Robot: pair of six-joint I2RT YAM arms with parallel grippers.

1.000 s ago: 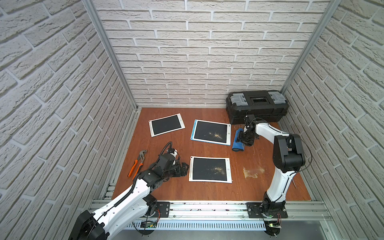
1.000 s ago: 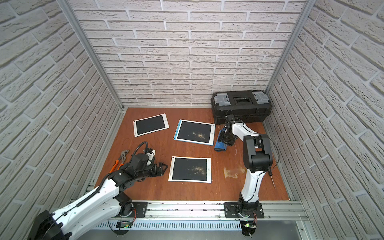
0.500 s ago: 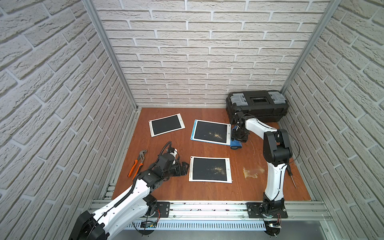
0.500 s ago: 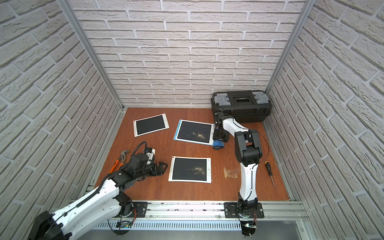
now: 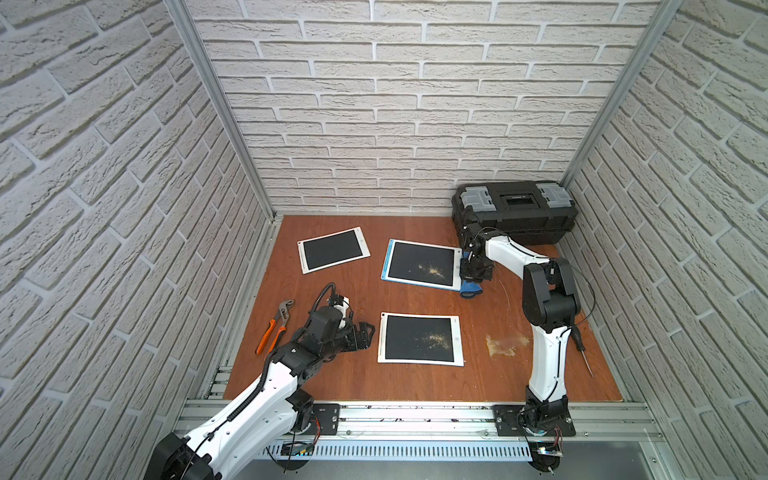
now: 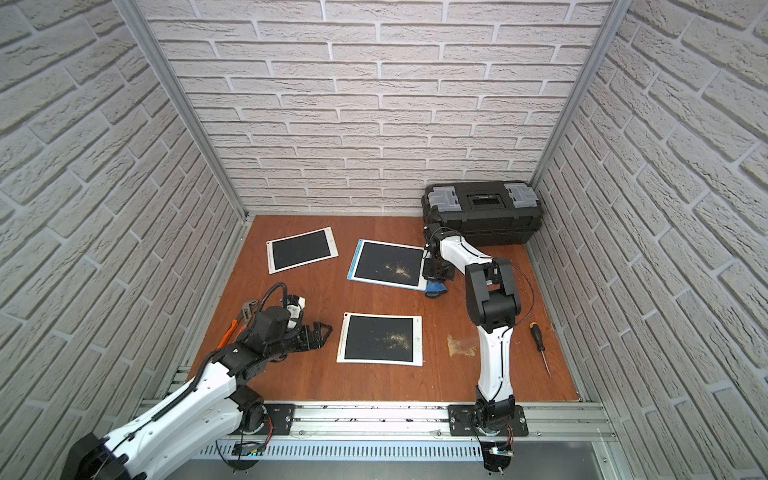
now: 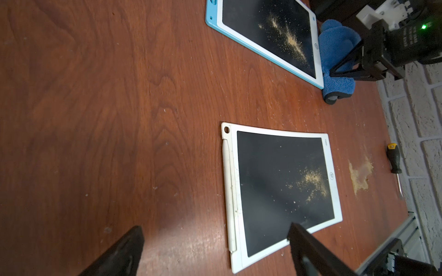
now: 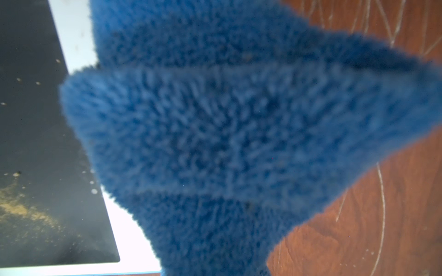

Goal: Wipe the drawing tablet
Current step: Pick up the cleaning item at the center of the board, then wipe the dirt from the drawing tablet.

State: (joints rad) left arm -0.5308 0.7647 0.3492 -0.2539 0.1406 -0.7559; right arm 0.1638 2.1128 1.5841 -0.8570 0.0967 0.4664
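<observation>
The wooden bench [image 5: 415,386] carries a black toolbox [image 5: 515,212] in its back right corner and three drawing tablets. The clean tablet [image 5: 332,249] lies toward the back left, the white tablet [image 5: 419,338] near the front edge has dust on it, and the blue-framed tablet [image 5: 422,264], also dusty, lies just beside the toolbox. This last one is probably the tablet to wipe now, because the right gripper [image 5: 473,276] stands at its right edge, where a stroke across the screen can begin. Its jaws seem closed on the blue cloth [image 5: 470,287], though the pile hides the fingertips. The cloth touches the tablet's border and the bench. The left gripper [image 5: 369,336] hovers beside the white tablet, jaws wide apart and empty, perhaps waiting to steady it. Pliers [image 5: 276,326] lie by the left edge and a screwdriver [image 5: 582,347] by the right.
</observation>
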